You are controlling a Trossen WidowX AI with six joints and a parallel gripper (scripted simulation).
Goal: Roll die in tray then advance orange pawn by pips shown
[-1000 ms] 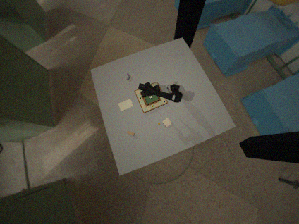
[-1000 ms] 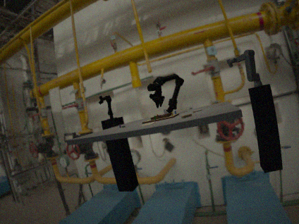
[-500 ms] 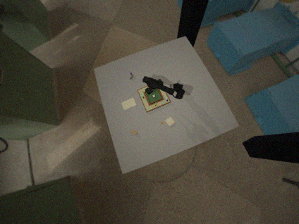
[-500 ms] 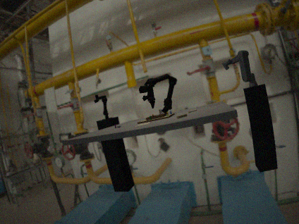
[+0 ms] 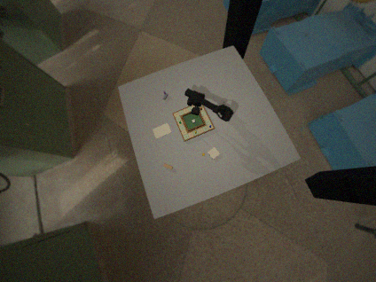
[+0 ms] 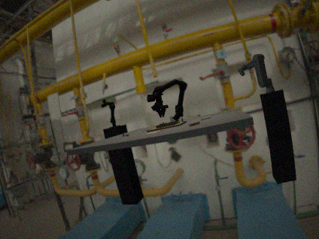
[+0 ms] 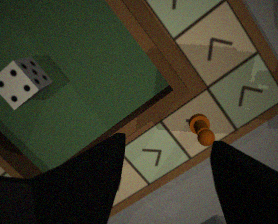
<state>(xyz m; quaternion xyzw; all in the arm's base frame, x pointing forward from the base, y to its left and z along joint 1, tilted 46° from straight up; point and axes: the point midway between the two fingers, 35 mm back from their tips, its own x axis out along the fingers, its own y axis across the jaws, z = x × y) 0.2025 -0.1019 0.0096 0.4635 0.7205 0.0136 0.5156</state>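
I saw a white die with black pips; its top face showed four of them. It lay on the dark green felt of the tray, which had a brown wooden rim. The pawn was orange. The board squares alternated pale green and beige, each with a dark arrow. The tool was black, the tabletop light grey.
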